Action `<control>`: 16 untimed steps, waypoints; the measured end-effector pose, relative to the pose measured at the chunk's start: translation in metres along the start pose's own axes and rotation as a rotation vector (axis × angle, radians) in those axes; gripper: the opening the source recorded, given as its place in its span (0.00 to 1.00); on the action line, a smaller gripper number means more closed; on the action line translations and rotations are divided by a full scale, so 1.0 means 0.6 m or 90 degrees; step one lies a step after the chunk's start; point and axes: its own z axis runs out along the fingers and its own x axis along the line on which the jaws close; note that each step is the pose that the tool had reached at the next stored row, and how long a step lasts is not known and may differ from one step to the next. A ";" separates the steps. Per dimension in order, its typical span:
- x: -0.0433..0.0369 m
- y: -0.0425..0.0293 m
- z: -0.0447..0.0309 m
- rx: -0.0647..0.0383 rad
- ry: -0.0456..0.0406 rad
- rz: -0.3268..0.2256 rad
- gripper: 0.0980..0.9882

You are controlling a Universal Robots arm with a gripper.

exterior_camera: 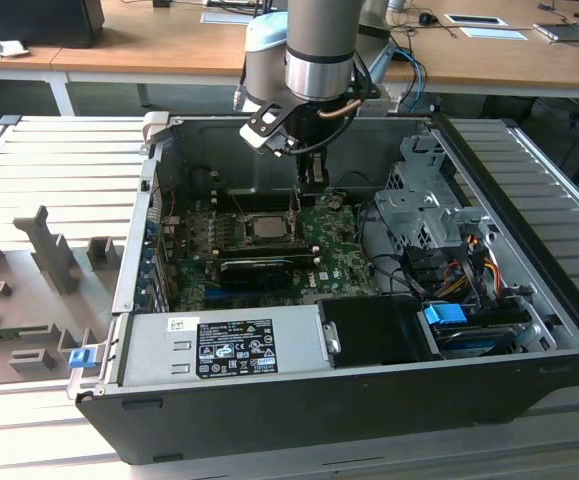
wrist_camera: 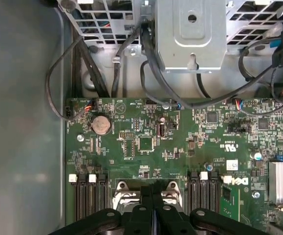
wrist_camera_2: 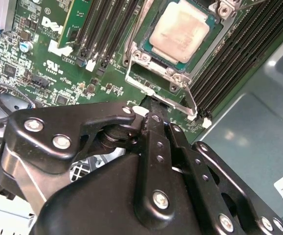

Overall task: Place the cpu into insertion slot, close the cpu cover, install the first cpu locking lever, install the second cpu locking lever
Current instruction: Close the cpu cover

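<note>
The open computer case (exterior_camera: 369,400) holds the green motherboard (wrist_camera: 131,127), and the gripper (wrist_camera_2: 153,115) hangs low over it, jaws clenched together with nothing visibly held between them. Just ahead of the jaw tips lies the insertion slot (wrist_camera_2: 156,66), with the cpu (wrist_camera_2: 180,29) already seated in it. The cpu cover (wrist_camera_2: 134,49) stands raised at the side of the slot nearest the gripper. The edge of the raised cover is right by the tips, perhaps touching them.

The likely trouble: with the tips so close, a push slightly off line could slide off the cover's edge and hit the board's small parts. While the cover is not flat, forcing the lever could pinch the chip or bend the socket pins beneath.
</note>
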 end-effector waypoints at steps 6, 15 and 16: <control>0.000 -0.011 0.000 0.000 0.0000 0.000 0.01; -0.001 -0.055 0.012 0.000 0.0006 -0.006 0.01; -0.001 -0.058 0.017 0.000 0.0008 -0.009 0.01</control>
